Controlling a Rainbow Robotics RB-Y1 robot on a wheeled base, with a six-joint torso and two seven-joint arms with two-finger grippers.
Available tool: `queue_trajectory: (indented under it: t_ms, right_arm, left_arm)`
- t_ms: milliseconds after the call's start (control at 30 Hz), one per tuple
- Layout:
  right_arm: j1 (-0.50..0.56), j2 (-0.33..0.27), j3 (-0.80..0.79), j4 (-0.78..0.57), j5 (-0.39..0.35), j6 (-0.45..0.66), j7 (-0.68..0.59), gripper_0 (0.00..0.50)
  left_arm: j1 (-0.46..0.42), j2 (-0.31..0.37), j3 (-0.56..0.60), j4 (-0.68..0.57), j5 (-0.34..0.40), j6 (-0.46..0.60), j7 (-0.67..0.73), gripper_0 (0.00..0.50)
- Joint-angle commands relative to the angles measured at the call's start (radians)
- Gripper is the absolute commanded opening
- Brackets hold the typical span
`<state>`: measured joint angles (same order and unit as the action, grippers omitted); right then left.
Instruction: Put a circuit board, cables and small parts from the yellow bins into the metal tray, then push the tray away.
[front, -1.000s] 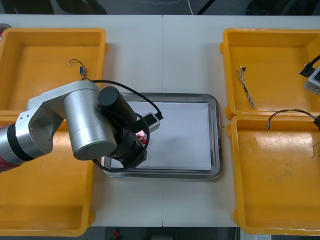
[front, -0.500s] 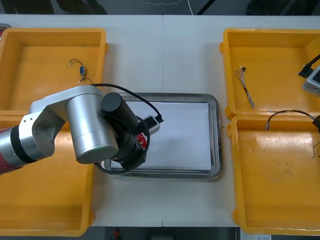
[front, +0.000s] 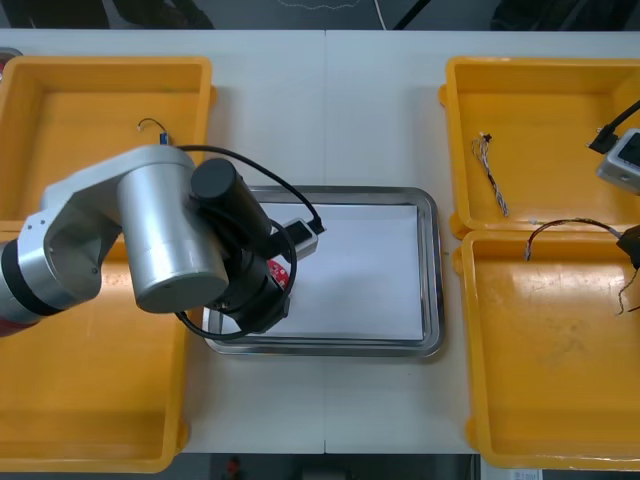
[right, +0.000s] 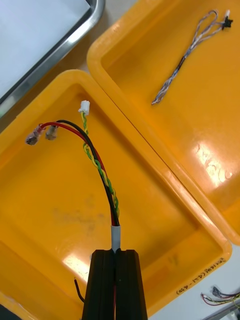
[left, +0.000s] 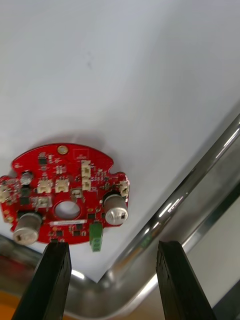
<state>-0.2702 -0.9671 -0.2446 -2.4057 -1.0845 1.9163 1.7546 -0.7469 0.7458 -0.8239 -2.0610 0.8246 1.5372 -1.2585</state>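
Red circuit board (left: 65, 200) first: you will find it lying flat on the white inside of the metal tray (left: 200, 185), close to 1 rounded corner of the shiny rim. Your left gripper (left: 114, 248) hangs over it with its 2 black fingers (left: 56, 280) spread wide. The board sits just beyond their tips, not between them. From the front view, the left arm (front: 150, 240) covers the tray's left end, and a sliver of the board peeks out beside the wrist (front: 281, 272).

Your right gripper (right: 116, 252) is pressed together on a red and yellow cable (right: 100, 165), pinching it at its white sleeve. The cable arcs away from the fingers over the near right yellow bin (right: 60, 215), with a small white plug and 2 metal-tipped ends at its far end. From the front view, the same cable (front: 565, 224) shows as a thin arc near the wall between the 2 right bins.

In the far right yellow bin (front: 540, 100) lies a twisted blue and white cable (front: 492, 175). A small cable (front: 152, 127) lies in the far left yellow bin (front: 60, 150). All 4 bins and the tray stand on the light table (front: 330, 110).
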Motion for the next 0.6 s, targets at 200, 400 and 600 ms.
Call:
queue_trajectory:
  t_ms: [200,400,600]
  right_arm:
    - [-0.241,-0.039,0.249,-0.004,-0.006,0.004,0.052,0.000]
    - [-0.377,0.031,0.424,-0.003,0.031,0.004,0.057,0.000]
    - [-0.491,0.119,0.565,0.048,0.078,0.004,0.066,0.000]
  left_arm:
    - [-0.034,0.015,0.299,-0.083,0.096,0.230,0.068,0.500]
    - [-0.034,0.026,0.473,-0.088,0.113,0.377,0.050,0.500]
    - [-0.034,0.026,0.611,-0.025,0.113,0.383,0.042,0.500]
